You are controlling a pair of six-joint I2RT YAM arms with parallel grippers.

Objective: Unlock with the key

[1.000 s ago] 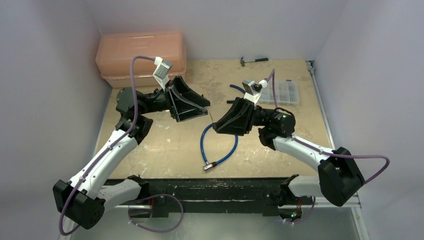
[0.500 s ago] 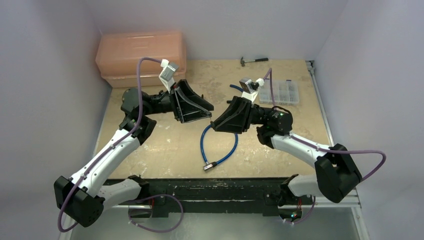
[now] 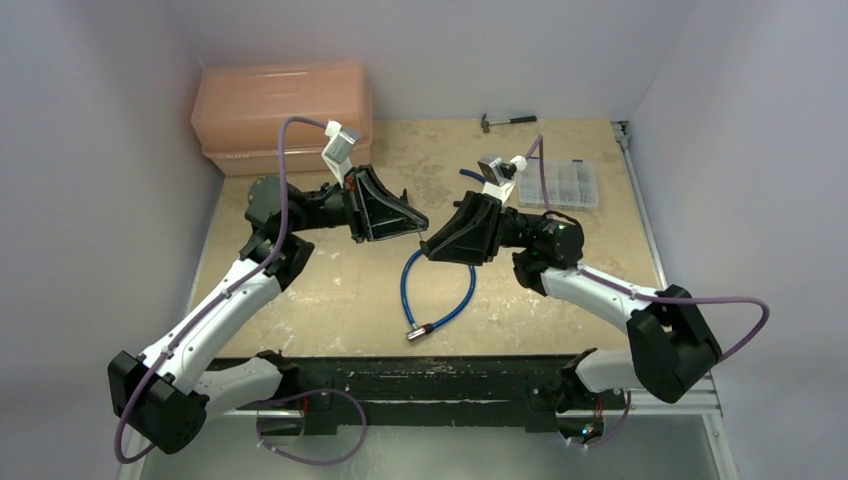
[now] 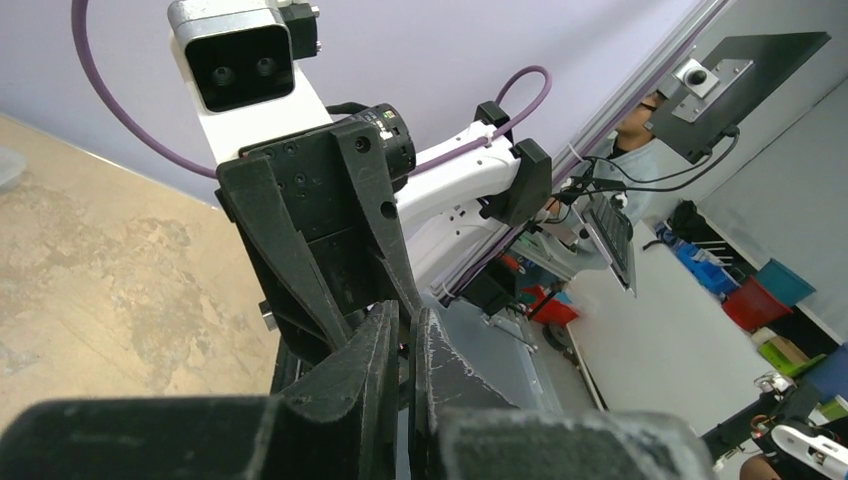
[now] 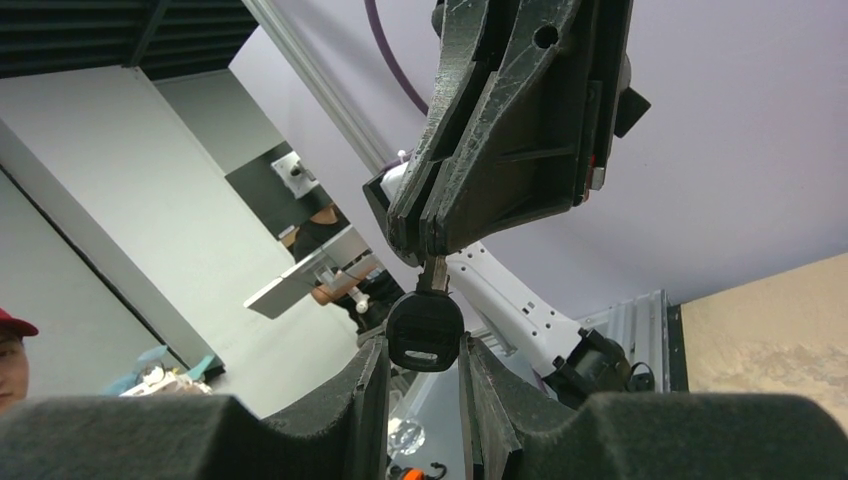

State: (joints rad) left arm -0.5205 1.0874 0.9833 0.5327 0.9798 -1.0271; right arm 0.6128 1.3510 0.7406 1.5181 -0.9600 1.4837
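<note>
Left pincer (image 5: 431,248) pinching key (image 5: 425,328) blade; right pincer (image 5: 422,348) pinching its head, above table (image 3: 330,290)

- In my right wrist view, the blade tip of the key (image 5: 425,330) is buried between the pinched fingers of the left end effector (image 5: 420,245).
- From above, the key is too small for me to make out.
- The blue cable (image 3: 404,285) runs partly under the right end effector (image 3: 428,245).
- In the left wrist view, the left end effector itself blocks the key.
</note>
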